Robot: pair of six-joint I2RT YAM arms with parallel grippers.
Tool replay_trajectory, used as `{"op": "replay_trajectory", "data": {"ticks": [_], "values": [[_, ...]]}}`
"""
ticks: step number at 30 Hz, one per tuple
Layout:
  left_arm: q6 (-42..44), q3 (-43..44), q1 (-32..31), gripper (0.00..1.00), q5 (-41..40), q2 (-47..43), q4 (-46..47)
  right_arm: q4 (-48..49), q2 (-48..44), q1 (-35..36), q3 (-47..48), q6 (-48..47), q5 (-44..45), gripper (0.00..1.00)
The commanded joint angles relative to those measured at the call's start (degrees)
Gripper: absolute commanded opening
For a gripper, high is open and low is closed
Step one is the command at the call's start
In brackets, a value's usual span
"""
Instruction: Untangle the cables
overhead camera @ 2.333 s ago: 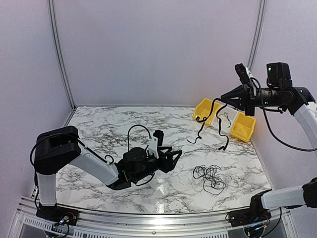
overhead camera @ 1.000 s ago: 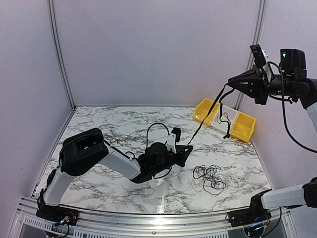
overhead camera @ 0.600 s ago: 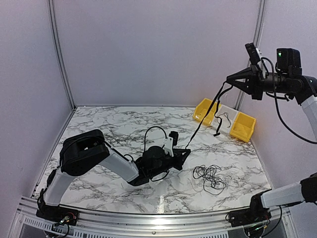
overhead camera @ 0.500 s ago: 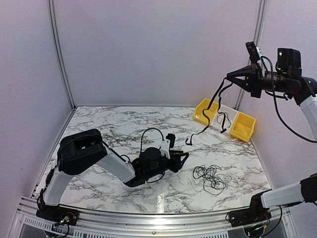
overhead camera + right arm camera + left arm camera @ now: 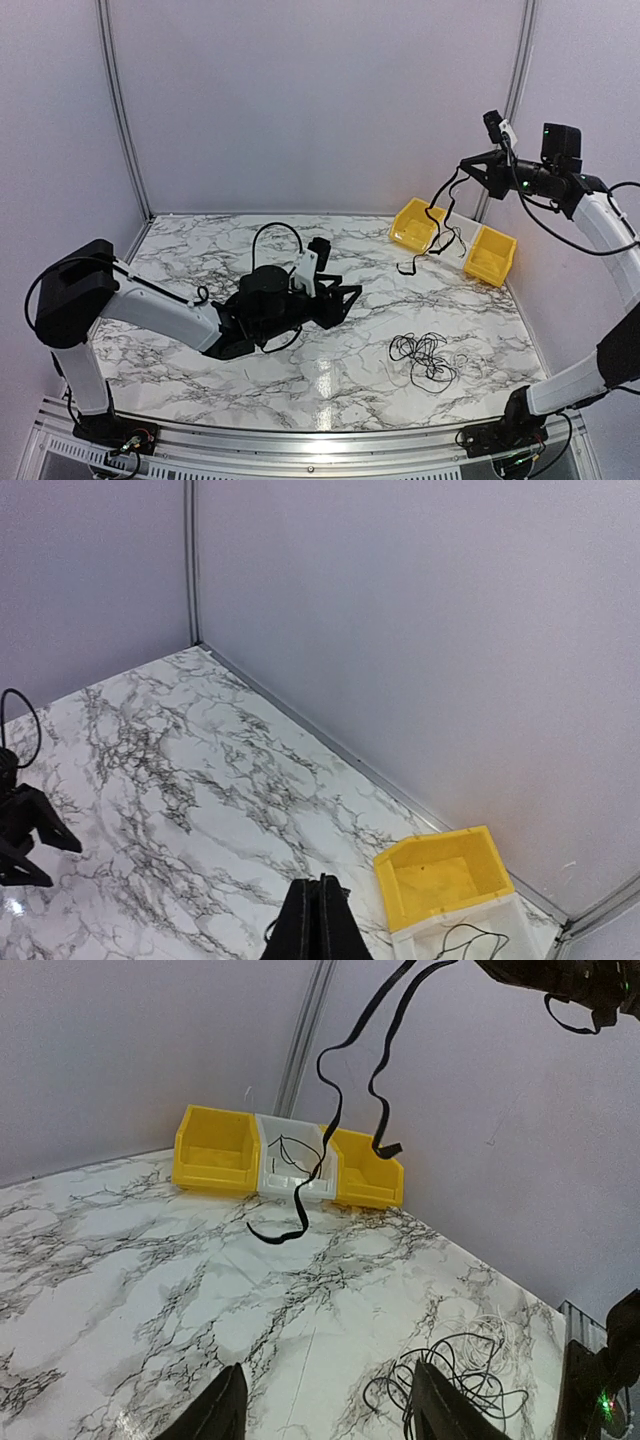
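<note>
My right gripper (image 5: 466, 166) is raised high at the back right and is shut on a thin black cable (image 5: 406, 267). The cable hangs in loose curves, its lower end near the yellow bins. In the right wrist view the fingers (image 5: 320, 910) are pressed together with a bit of cable below them. My left gripper (image 5: 344, 303) is open and empty, low over the table's middle. In the left wrist view (image 5: 330, 1375) the hanging cable (image 5: 272, 1239) dangles ahead. A loose tangle of thin black cables (image 5: 425, 358) lies on the table at the front right and shows in the left wrist view (image 5: 455, 1385).
Three bins stand in a row at the back right: a yellow bin (image 5: 413, 226), a white bin (image 5: 456, 240) holding a thin cable, and a second yellow bin (image 5: 490, 256). They also show in the left wrist view (image 5: 215, 1150). Walls close the back and sides.
The cable was stretched taut between both grippers. It has come free of my left gripper and now hangs only from my right gripper. My left arm has drawn back to the left.
</note>
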Motion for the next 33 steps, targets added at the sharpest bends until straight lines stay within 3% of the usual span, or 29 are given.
{"op": "replay_trajectory", "data": {"ticks": [1,9,18,33], "values": [[0.1,-4.6,-0.2,0.59,0.9,-5.0,-7.9,10.2,0.6,-2.1,1.1,2.5,7.7,0.0],[-4.8,-10.1,-1.9,0.58,-2.7,-8.0,-7.9,16.3,4.2,-4.2,3.1,3.6,16.2,0.0],[-3.8,-8.9,-2.3,0.58,-2.9,-5.0,-7.9,25.2,8.4,-7.3,4.7,6.4,21.9,0.0],[-6.4,-9.9,-3.2,0.58,-3.5,-4.6,-7.9,33.8,25.6,-7.5,4.0,9.0,25.2,0.0]]}}
